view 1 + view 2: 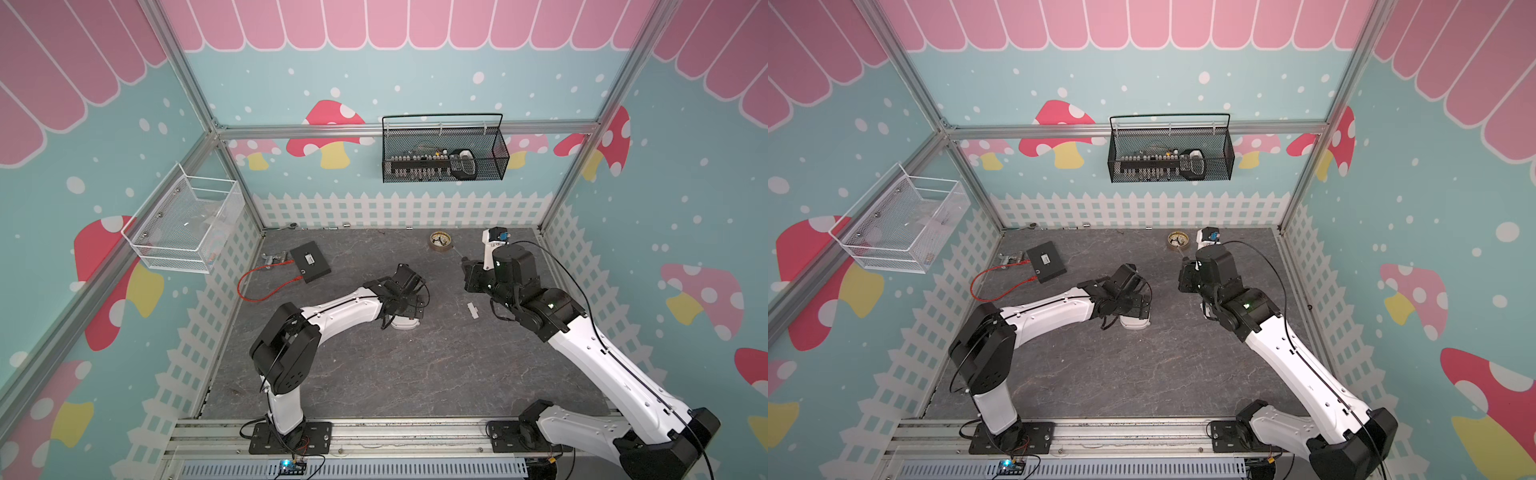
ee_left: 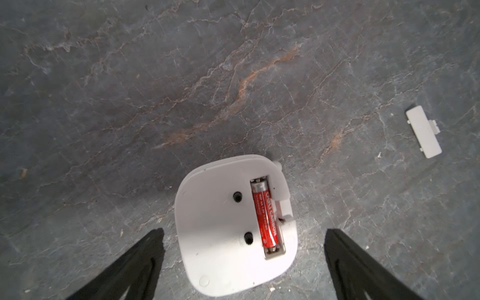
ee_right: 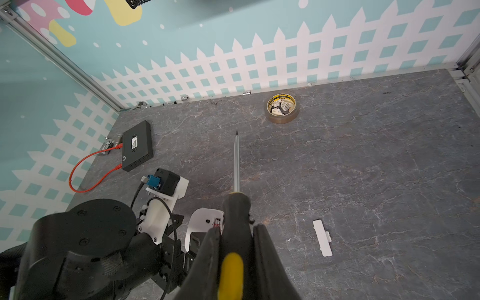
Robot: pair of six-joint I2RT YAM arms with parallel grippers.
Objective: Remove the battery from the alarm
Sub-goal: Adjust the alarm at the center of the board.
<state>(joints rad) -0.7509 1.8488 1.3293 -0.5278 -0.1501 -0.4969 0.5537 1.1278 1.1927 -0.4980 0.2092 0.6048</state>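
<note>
White rounded-square alarm (image 2: 233,226) back-up on the counter (image 2: 104,104), mid-frame in both top views, between the spread left fingers (image 2: 140,265), touching neither, red battery (image 2: 266,215) with metallic ends seated in its open recess, right fingers (image 3: 267,259) pinching a black-and-yellow screwdriver (image 3: 235,207).

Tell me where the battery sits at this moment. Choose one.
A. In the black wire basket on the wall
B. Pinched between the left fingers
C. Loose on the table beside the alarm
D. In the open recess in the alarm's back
D: in the left wrist view the red battery lies in the uncovered recess in the back of the alarm, and the white cover lies well apart from it.
</note>
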